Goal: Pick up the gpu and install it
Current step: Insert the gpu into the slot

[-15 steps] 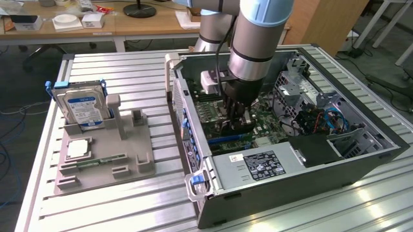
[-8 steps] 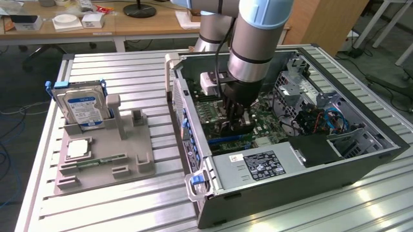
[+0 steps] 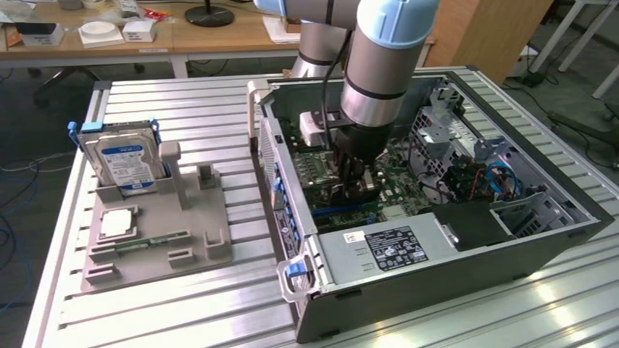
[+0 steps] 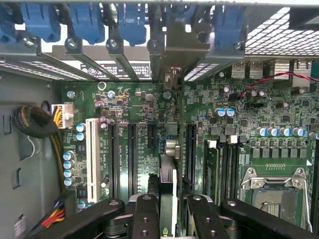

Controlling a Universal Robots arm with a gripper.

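Wrist view: my fingers (image 4: pixel 145 216) are pinching the gpu (image 4: pixel 168 174) by its two flat faces, the card edge-on btwn them. That way my gripper (image 4: pixel 167 221) keeps it square to the board (image 4: pixel 149 99), so its bottom edge can meet a slot straight. Its metal end bracket (image 4: pixel 182 47) is up at the rear wall of the case (image 3: pixel 416 290), among the openings w/ blue clips (image 4: pixel 132 22). That end has to line up w/ an opening, prob. why the card runs parallel to the long black slots (image 4: pixel 132 154). Fully seated or just resting on its slot: can't tell, the card hides it.

Ext. view: gripper (image 3: pixel 353 181) is deep inside the case, arm pointing straight down into it bc the case lies open side up. Outside the case, on the ext. view's left of it, the hard drive (image 3: pixel 121 159) stands in the grey tray (image 3: pixel 208 239). The memory stick (image 3: pixel 155 241) stands on its long edge there too.
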